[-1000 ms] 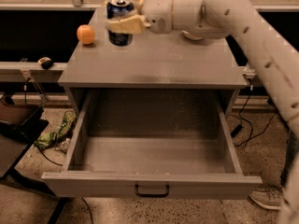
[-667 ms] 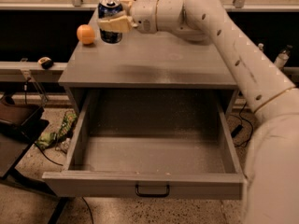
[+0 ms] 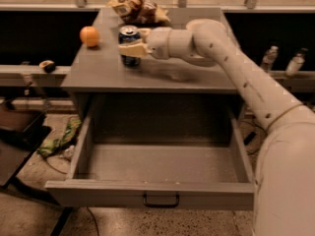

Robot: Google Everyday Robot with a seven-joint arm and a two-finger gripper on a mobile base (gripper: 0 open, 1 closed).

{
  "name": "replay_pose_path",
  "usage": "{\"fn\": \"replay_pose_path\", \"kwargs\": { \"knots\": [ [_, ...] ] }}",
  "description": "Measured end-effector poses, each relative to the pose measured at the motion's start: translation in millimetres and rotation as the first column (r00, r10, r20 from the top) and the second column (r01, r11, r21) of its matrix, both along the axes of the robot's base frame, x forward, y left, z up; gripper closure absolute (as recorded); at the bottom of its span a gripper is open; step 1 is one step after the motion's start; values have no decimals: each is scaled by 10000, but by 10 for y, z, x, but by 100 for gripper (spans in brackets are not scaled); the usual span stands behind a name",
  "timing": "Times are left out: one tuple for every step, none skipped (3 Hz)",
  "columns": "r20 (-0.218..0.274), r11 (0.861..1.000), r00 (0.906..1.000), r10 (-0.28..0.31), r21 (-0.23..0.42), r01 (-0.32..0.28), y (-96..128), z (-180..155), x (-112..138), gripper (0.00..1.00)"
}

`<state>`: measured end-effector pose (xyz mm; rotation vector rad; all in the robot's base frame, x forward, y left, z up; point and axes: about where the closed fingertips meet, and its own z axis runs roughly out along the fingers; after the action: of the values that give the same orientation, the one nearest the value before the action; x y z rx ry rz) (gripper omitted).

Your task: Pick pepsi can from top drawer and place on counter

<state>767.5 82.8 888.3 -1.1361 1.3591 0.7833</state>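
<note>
The pepsi can (image 3: 129,46), dark blue with a silver top, stands upright on the counter (image 3: 162,73) toward its back left. My gripper (image 3: 131,45) reaches in from the right at the end of the white arm and its cream fingers (image 3: 132,50) are closed around the can's sides. The top drawer (image 3: 157,161) is pulled fully open below the counter and its inside is empty. Its front panel (image 3: 152,195) carries a small dark handle (image 3: 161,200) at the centre.
An orange ball (image 3: 89,36) sits on the counter left of the can. A crumpled snack bag (image 3: 139,10) lies at the counter's back edge. Bottles (image 3: 268,58) stand on a shelf at right. Green litter (image 3: 61,139) and dark furniture (image 3: 19,132) are on the floor left.
The view has not shifted, so the cabinet appears the same as before. The can, held in my gripper, has come down from just above the counter to rest on it, right of the orange ball.
</note>
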Motion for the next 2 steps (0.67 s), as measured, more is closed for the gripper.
{"fn": "replay_pose_path", "kwargs": {
  "knots": [
    [-42, 10000, 10000, 33, -35, -33, 15, 30, -12, 81],
    [-42, 10000, 10000, 33, -35, -33, 15, 59, -12, 58]
  ]
}}
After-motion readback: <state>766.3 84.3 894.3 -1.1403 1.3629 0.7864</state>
